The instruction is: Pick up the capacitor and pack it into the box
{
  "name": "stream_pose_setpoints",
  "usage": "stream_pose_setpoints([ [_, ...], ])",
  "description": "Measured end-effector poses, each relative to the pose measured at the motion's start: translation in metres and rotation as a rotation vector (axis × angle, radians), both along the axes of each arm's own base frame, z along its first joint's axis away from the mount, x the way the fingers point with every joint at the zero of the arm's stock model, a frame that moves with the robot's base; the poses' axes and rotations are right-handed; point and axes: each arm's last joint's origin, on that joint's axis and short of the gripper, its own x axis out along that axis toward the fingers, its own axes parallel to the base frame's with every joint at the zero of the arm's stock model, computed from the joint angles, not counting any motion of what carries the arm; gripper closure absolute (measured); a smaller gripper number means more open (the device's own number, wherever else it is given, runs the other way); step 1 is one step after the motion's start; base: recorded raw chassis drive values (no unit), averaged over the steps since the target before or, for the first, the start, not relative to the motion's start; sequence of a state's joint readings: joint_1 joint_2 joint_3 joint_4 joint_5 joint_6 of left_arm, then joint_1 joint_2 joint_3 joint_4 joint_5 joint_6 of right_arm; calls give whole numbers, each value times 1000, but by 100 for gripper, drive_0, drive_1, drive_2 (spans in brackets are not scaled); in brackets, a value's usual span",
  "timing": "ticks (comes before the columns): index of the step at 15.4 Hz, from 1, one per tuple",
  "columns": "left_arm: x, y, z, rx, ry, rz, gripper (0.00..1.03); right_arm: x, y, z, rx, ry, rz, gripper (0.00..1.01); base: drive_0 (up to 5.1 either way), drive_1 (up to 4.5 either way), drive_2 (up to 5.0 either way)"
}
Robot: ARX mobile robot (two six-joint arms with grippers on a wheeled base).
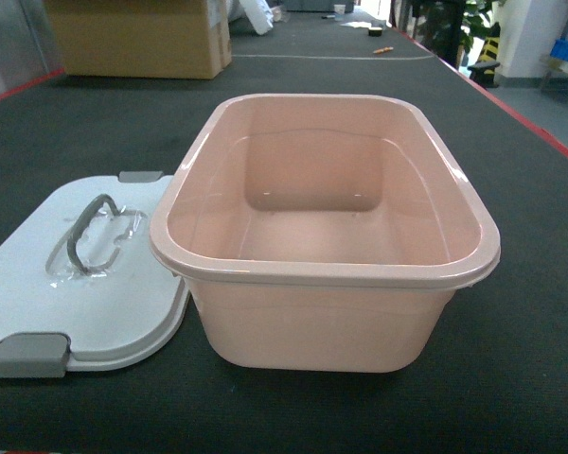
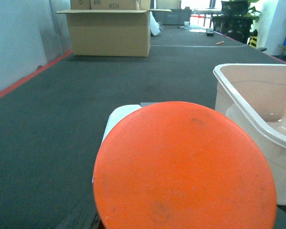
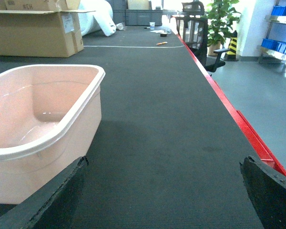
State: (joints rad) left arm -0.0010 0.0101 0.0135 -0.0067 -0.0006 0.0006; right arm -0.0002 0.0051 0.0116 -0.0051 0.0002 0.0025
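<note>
The pale pink box (image 1: 327,272) stands open and empty in the middle of the dark mat. Its light grey lid (image 1: 38,284) lies flat to its left, handle up. In the left wrist view a large orange round face, the capacitor (image 2: 183,167), fills the lower frame right in front of the camera. It hangs short of the lid (image 2: 117,119), left of the box rim (image 2: 238,95). My left gripper holds it, with the fingers hidden behind it. My right gripper (image 3: 164,191) is open and empty, right of the box (image 3: 52,138). Neither gripper shows in the head view.
A brown cardboard carton (image 1: 137,38) stands at the far left of the mat. The table's red edge (image 3: 248,133) runs along the right, with floor beyond it. A black chair (image 3: 195,28) and blue bins (image 3: 281,43) are far off right.
</note>
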Motion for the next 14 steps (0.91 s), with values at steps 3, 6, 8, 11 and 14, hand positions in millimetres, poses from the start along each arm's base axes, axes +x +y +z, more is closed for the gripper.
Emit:
stream_pose_setpoints([
  [3, 0, 0, 0, 0, 0, 0, 59, 0, 0, 0, 0, 0, 0, 3, 0, 0, 0],
  [6, 0, 0, 0, 0, 0, 0, 59, 0, 0, 0, 0, 0, 0, 3, 0, 0, 0],
  [8, 0, 0, 0, 0, 0, 0, 59, 0, 0, 0, 0, 0, 0, 3, 0, 0, 0],
  [11, 0, 0, 0, 0, 0, 0, 59, 0, 0, 0, 0, 0, 0, 3, 0, 0, 0],
  [14, 0, 0, 0, 0, 0, 0, 59, 0, 0, 0, 0, 0, 0, 3, 0, 0, 0],
])
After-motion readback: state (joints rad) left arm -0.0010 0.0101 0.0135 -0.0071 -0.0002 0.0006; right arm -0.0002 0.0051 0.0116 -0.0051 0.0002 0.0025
